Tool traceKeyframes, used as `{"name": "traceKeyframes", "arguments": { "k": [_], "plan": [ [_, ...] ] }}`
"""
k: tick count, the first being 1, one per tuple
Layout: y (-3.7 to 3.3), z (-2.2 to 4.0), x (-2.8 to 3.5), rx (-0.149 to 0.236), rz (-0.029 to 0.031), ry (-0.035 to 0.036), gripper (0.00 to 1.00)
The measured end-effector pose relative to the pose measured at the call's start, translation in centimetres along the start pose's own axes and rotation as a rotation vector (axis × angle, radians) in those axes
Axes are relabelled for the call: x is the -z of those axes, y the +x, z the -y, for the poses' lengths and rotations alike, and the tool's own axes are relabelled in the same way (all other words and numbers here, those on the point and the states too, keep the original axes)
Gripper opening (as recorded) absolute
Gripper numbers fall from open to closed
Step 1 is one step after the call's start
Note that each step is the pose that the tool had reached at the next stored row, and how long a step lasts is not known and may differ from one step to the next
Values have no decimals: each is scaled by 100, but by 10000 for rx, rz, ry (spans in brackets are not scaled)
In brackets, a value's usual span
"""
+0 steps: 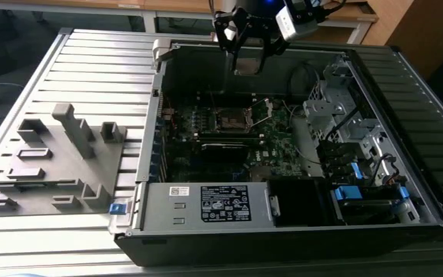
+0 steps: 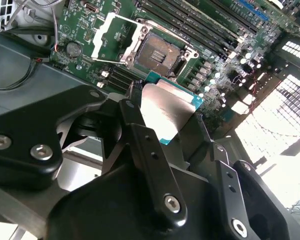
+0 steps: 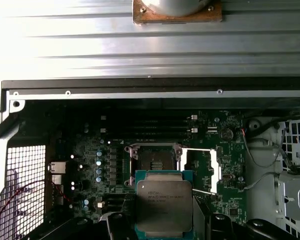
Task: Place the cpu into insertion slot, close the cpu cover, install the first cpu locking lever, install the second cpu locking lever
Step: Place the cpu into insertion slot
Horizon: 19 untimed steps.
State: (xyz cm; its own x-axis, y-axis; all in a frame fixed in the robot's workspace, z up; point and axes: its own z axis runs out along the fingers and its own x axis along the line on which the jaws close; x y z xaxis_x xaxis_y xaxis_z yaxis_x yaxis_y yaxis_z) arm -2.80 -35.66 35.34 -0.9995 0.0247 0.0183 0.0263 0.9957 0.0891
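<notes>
My gripper [image 1: 248,55] hangs above the far side of the open computer case, shut on the cpu [image 2: 166,107], a flat square chip with a dull silver top and a teal edge. One black finger [image 2: 140,135] sits on either side of it. In the first wrist view the cpu [image 3: 163,205] is held just short of the insertion slot [image 3: 154,161], apart from it. The insertion slot [image 1: 229,119] on the green motherboard is bare, its contact field exposed [image 2: 159,52]. The cpu cover [image 2: 112,40] is swung open beside the slot, also seen as cpu cover [image 3: 201,167] and cpu cover [image 1: 262,111].
The case wall [image 1: 252,52] stands just behind the gripper. A power supply box [image 1: 221,205] lies along the near side of the case. Drive bays and cables [image 1: 345,133] crowd the exterior view's right. A grey fixture tray [image 1: 52,161] lies on the slatted table on the exterior view's left.
</notes>
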Motion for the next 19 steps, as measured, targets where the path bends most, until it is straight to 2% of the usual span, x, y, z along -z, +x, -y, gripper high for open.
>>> {"name": "traceKeyframes", "arguments": {
  "k": [19],
  "plan": [
    [2, 5, -56, 1, 16, -2, 54]
  ]
}}
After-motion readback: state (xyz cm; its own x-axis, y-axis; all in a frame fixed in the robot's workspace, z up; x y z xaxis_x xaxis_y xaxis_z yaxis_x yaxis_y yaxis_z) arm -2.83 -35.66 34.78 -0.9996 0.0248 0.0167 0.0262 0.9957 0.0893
